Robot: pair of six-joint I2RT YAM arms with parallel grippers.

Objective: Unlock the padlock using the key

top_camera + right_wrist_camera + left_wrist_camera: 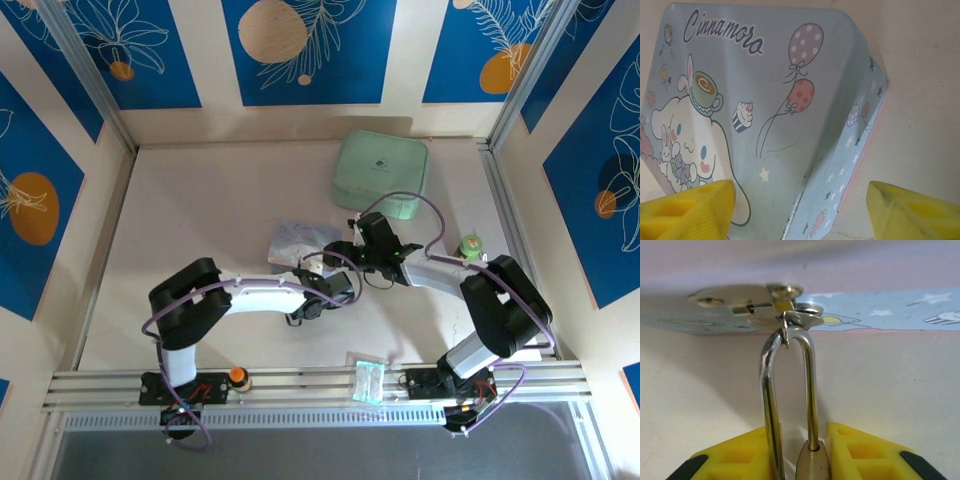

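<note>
Two tools meet at the blue tin (pixel 765 100) near the centre of the top frame.

Hazards:
- Any pull by the left tool (pixel 805 462) is likely to drag the light tin across the bench (pixel 900 390), because the padlock (pixel 811 400) is hooked through the hasp (pixel 765 297).
- The small brass body could twist or slip between the pads under insertion force, turning the keyway away from the key.

Position: the padlock body sits between the left tool's yellow pads at lower centre of the left wrist frame. The pads are part open, with a gap beside it, and do not yet grip it. The shackle rises to the hasp at upper centre.

The right tool (pixel 800 210) is spread wide with nothing between its pads, and the tin lid lies directly ahead.
</note>
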